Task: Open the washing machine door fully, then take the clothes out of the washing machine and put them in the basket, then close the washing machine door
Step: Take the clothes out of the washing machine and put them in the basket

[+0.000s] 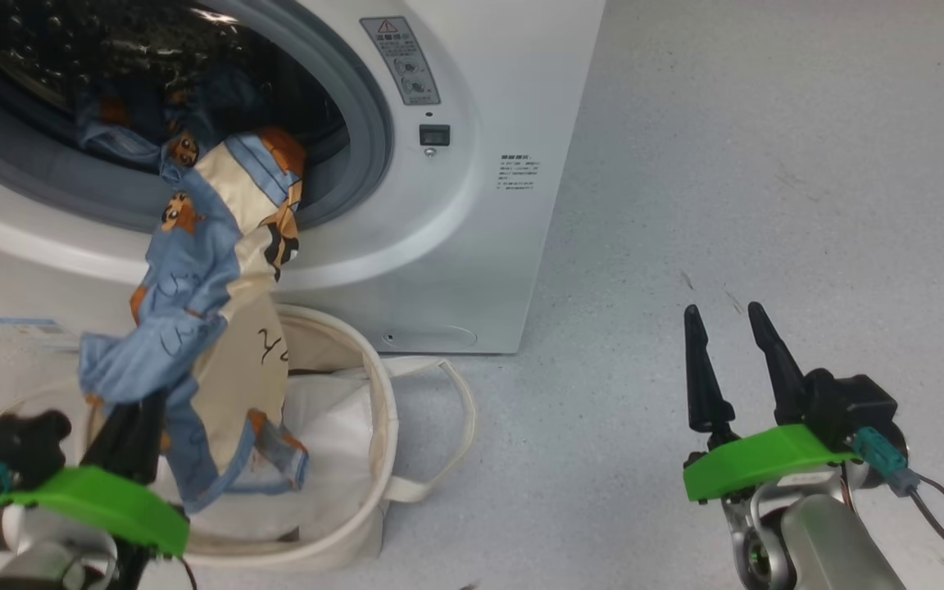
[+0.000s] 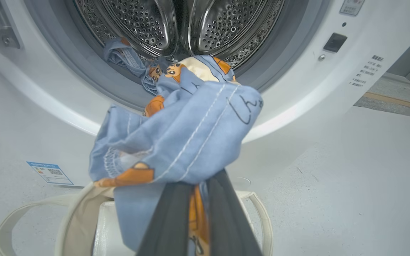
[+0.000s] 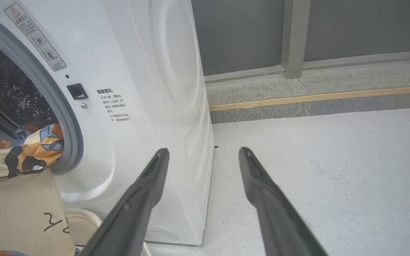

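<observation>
The clothes (image 1: 193, 270) trail from the washing machine (image 1: 472, 246) at 11 o'clock to the basket (image 1: 382, 410) at 7 o'clock, my left hand (image 2: 199, 179) clamped on them; I expect the tail may snag the gasket (image 1: 374, 139) and land outside.

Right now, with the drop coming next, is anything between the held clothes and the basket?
Nothing visible blocks it. The clothes, pinched in the left jaws, hang over the open basket; their far end trails from the washing machine drum across the gasket.

Speckled grey floor (image 1: 767, 164), a yellow strip (image 3: 333, 96), a grey wall (image 3: 244, 32) beyond.
</observation>
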